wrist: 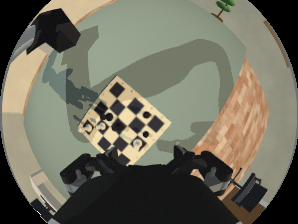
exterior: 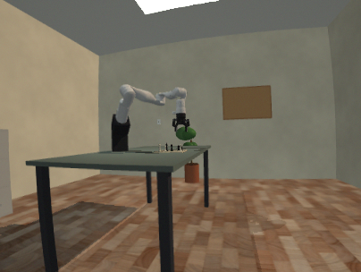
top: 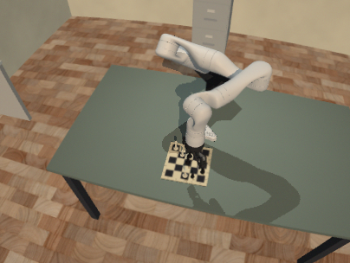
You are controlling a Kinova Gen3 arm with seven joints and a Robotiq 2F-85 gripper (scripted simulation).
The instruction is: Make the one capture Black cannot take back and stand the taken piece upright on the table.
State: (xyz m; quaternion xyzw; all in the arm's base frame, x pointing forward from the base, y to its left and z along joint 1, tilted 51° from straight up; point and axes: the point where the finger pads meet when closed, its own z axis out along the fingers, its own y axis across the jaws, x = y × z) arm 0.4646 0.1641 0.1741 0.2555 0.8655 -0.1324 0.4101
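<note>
Gripper (exterior: 180,126) open, empty, well above chessboard (top: 170,172) w/ pieces

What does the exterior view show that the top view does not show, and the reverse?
Only the exterior view shows the brown board on the wall, the potted plant and how high the open, empty gripper hangs above the chessboard. Only the top view shows the grey filing cabinet and the squares of the chessboard. Both show the arm, the green table and the pieces.
</note>
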